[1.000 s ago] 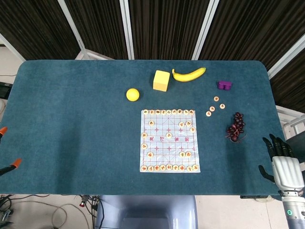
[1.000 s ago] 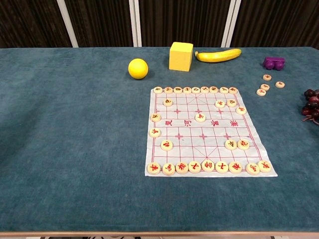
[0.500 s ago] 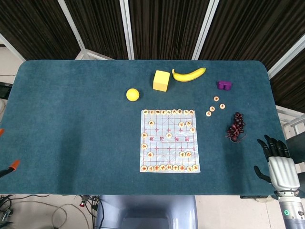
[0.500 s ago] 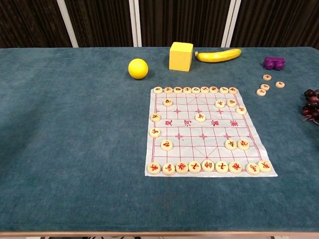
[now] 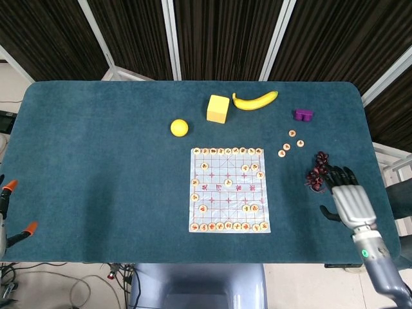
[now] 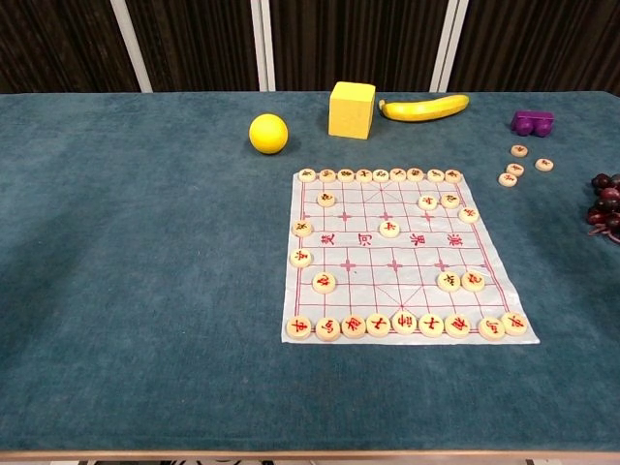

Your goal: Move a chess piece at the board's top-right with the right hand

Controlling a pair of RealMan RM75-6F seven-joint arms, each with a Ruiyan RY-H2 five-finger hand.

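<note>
The white chess board sheet (image 5: pixel 219 193) (image 6: pixel 360 257) lies mid-table with round pale pieces on it. At its top-right stand the corner piece (image 5: pixel 259 152) (image 6: pixel 452 175) and a few pieces just below, such as one (image 5: pixel 253 167) (image 6: pixel 449 200) and one at the right edge (image 5: pixel 260 174) (image 6: pixel 469 215). My right hand (image 5: pixel 347 201) hovers over the felt right of the board, fingers spread and holding nothing, its fingertips touching or just over the grapes (image 5: pixel 317 172). It is well clear of the board and does not show in the chest view. The left hand is partly in sight at the left edge.
Behind the board are a yellow ball (image 5: pixel 179 127), a yellow cube (image 5: pixel 218 108), a banana (image 5: pixel 255 100) and a purple block (image 5: pixel 303 114). Several loose pieces (image 5: pixel 287 145) lie right of the board. Two orange-tipped parts (image 5: pixel 29 226) poke in at the left edge.
My right hand has come in from the table's front-right edge, moving left and away from me up to the grapes. The orange-tipped parts at the left edge shifted a little.
</note>
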